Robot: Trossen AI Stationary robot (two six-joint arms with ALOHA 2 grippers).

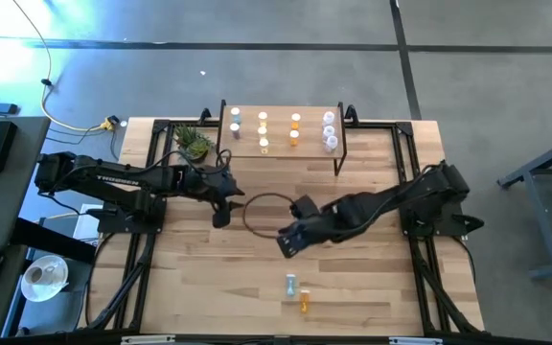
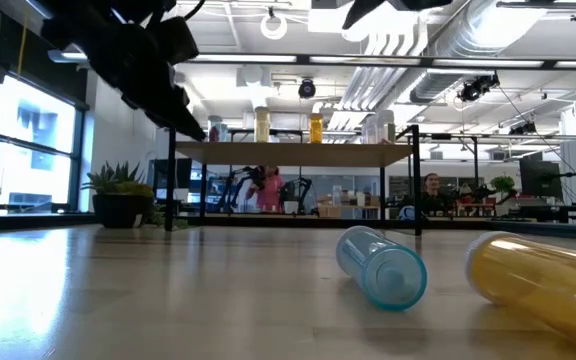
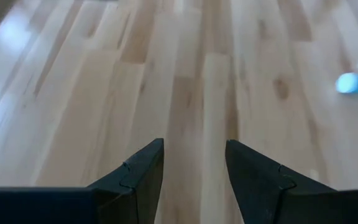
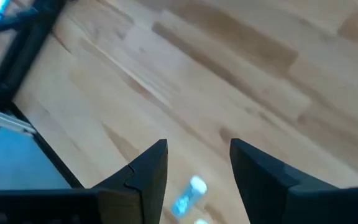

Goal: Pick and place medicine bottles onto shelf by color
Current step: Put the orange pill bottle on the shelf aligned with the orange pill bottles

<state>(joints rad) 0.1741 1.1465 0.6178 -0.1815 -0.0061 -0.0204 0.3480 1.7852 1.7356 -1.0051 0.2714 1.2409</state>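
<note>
Surface [image 1: 199,287]: slatted wood. Shelf [image 1: 281,151]: at the far edge, carrying upright bottles grouped by color. Left hand [image 1: 220,217]: in front of the shelf's left end, fingers parted, empty. Right hand [image 1: 287,244]: farther forward of the shelf, fingers parted, empty. Blue bottle [image 1: 291,284] and orange bottle [image 1: 304,303]: lying side by side, well forward of the shelf, just beyond the right hand, apart from it.

The high camera looks straight down over the whole worktop [image 1: 209,278]. The low one sits at its near edge, level, facing the shelf [image 2: 298,152]. Each wrist camera looks down past its pincer. All four catch the lying blue bottle [image 2: 381,266].
</note>
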